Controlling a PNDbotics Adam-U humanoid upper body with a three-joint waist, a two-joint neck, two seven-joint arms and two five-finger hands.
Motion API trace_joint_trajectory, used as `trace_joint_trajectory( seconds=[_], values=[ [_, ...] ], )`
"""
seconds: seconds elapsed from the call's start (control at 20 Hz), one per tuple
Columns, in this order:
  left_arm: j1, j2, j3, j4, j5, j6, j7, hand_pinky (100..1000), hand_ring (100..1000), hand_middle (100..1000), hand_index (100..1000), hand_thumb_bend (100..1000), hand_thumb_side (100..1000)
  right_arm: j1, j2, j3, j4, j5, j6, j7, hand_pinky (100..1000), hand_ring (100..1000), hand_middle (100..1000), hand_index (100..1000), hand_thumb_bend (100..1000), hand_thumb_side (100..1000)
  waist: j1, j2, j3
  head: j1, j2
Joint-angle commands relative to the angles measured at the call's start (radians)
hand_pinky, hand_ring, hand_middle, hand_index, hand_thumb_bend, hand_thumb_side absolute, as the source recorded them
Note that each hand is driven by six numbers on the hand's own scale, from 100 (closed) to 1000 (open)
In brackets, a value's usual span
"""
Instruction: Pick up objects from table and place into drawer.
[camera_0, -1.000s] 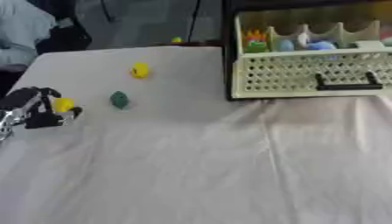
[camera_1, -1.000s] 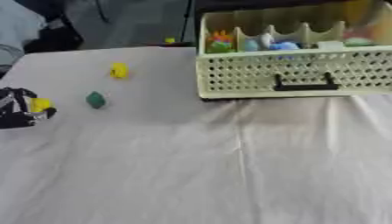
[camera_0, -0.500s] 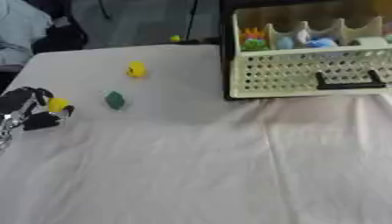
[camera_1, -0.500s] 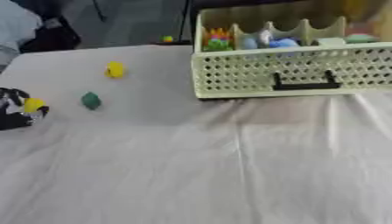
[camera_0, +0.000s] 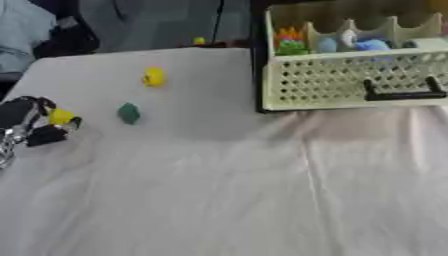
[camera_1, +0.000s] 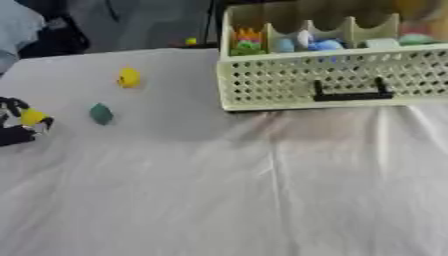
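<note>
Yellow piece, small, probably light: your left hand is pinching it, fingers curled round, far left of the drawer.

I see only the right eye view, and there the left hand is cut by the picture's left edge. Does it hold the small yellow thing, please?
Observer: Yes, it seems so. The left eye view shows more of the left hand: its black fingers are curled round the small round yellow object.
Operator: Is any part of the arm visible behind the hand?
Observer: Yes. A silver wrist shows at the left edge, just below the hand, over the white tablecloth.
</note>
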Motion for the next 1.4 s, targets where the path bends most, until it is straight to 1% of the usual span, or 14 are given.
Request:
trace_joint_trajectory(
  seconds=[0.05, 0.25, 0.65, 1.0, 1.25, 1.4],
  values=[
    [-0.013, 0.028, 0.013, 0.004, -0.007, 0.008, -0.002, 234, 370, 662, 886, 421, 782, -0.005, -0.007, -0.002, -0.016, 0.005, -0.001, 0.006, 467, 403, 368, 800, 100, 464, -0.004, -0.018, 0.000, 0.006, -0.015],
    [-0.017, 0.029, 0.015, 0.004, 0.000, 0.015, -0.015, 231, 371, 667, 932, 424, 781, -0.002, -0.003, -0.001, -0.016, 0.003, 0.001, 0.011, 469, 402, 366, 801, 100, 462, -0.005, -0.018, 0.001, 0.008, -0.014],
    [-0.020, 0.031, 0.024, 0.004, 0.014, 0.030, -0.011, 221, 370, 665, 922, 401, 788, 0.003, 0.003, 0.001, -0.016, 0.000, 0.005, 0.020, 473, 401, 364, 803, 100, 459, -0.006, -0.017, 0.001, 0.007, -0.012],
    [-0.025, 0.035, 0.041, 0.000, 0.057, 0.047, 0.004, 208, 366, 666, 909, 348, 789, 0.007, 0.007, 0.004, -0.016, -0.001, 0.009, 0.030, 477, 400, 362, 803, 100, 456, -0.007, -0.016, 0.002, 0.007, -0.008],
    [-0.024, 0.039, 0.048, -0.005, 0.081, 0.046, 0.024, 197, 364, 668, 939, 343, 788, 0.011, 0.011, 0.004, -0.016, -0.001, 0.014, 0.036, 479, 400, 361, 803, 100, 456, -0.008, -0.017, 0.005, 0.006, -0.008],
    [-0.023, 0.042, 0.049, -0.002, 0.092, 0.046, 0.027, 202, 367, 668, 930, 358, 788, 0.012, 0.013, 0.004, -0.016, -0.002, 0.015, 0.039, 480, 400, 361, 804, 100, 459, -0.007, -0.018, 0.006, 0.007, -0.009]
  ],
)
